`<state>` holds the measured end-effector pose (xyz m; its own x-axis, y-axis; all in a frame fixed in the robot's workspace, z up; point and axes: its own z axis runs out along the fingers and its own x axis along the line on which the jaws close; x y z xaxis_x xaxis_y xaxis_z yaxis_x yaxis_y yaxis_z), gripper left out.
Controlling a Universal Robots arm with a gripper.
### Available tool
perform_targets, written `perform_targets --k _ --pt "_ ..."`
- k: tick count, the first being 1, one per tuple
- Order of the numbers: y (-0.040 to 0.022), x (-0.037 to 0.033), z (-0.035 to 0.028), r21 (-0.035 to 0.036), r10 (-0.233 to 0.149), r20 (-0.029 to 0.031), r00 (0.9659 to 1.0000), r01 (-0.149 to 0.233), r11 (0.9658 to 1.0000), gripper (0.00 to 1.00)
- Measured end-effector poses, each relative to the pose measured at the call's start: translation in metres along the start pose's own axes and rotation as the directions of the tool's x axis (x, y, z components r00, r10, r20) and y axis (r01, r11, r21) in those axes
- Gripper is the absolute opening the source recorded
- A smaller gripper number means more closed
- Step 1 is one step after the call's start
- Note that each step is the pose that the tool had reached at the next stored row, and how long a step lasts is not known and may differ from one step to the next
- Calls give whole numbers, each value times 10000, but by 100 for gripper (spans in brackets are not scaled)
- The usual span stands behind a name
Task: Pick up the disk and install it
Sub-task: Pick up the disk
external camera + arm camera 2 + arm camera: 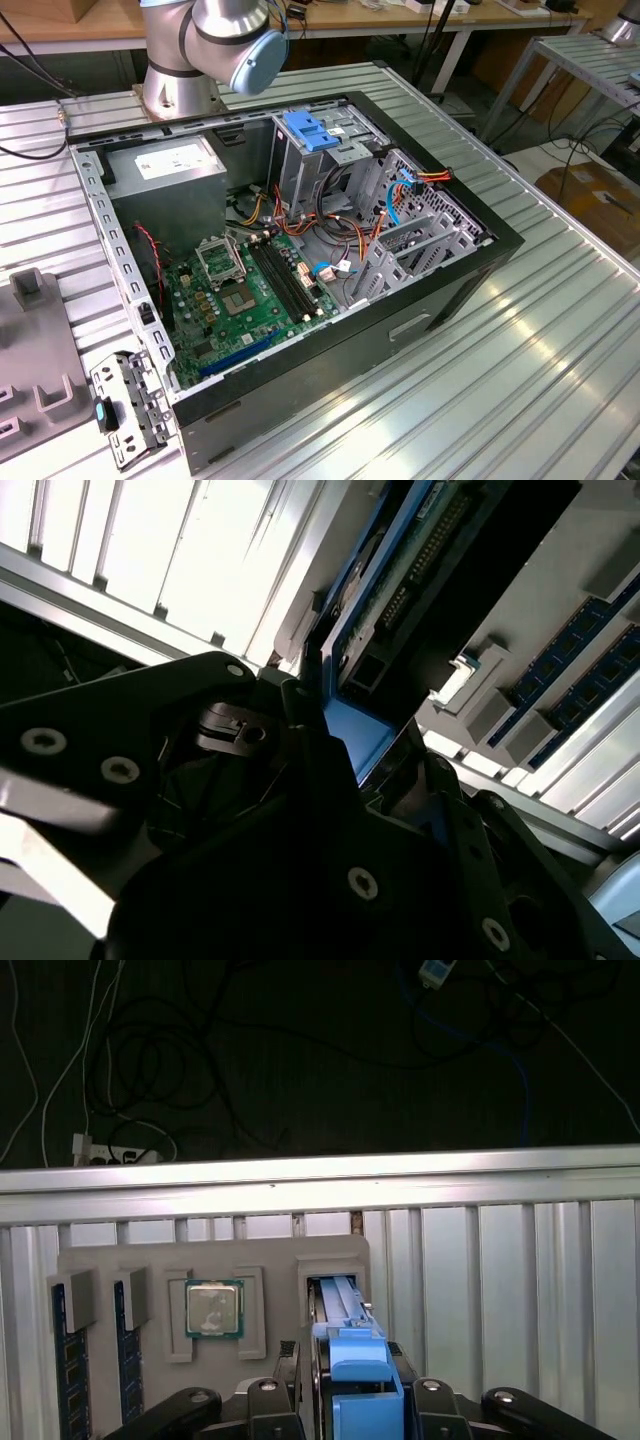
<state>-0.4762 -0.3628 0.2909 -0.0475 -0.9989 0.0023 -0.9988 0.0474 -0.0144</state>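
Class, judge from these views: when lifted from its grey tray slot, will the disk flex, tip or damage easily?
The disk probably stays rigid: it looks like a flat, boxy slab. Its bare green circuit board, in the second wrist view, suggests fragility. Standing on edge in the tray, it may tip once free.

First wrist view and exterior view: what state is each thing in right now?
disk: on edge in its slot of the tray, gripper around it.
processor chip: flat in its tray recess.
memory sticks: on edge in tray slots.
computer case: on its side, open.
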Motion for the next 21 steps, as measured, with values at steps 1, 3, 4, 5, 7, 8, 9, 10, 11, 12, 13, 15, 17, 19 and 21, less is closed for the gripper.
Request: perform_targets --k 1,3,4,5,7,8,9,10,11,12,13,15,17,19,21 --pt "0 0 0 0 1 1 10000 -1 10000 45" --pt "0 1 1 1 -1 0 10000 1 10000 45" --pt "0 1 1 0 -1 0 10000 1 10000 45" --pt "0 2 1 0 -2 0 10000 2 10000 44" --pt "0 1 3 1 -1 0 10000 1 10000 37" --pt "0 1 4 0 -1 0 10000 1 10000 37" --pt "0 1 4 0 -1 0 10000 1 10000 37" --pt "0 1 4 0 -1 0 10000 1 10000 37" --pt "0 2 6 0 -1 0 10000 1 10000 37" --pt "0 1 6 0 -1 0 10000 1 10000 37" --pt "0 1 6 0 -1 0 10000 1 10000 37" --pt "0 1 7 1 -1 0 10000 1 10000 37" --pt "0 1 7 0 -1 0 10000 1 10000 37" --pt "0 1 7 0 -2 0 10000 2 10000 37" --pt "0 1 7 1 -113 1 9999 113 9999 37"
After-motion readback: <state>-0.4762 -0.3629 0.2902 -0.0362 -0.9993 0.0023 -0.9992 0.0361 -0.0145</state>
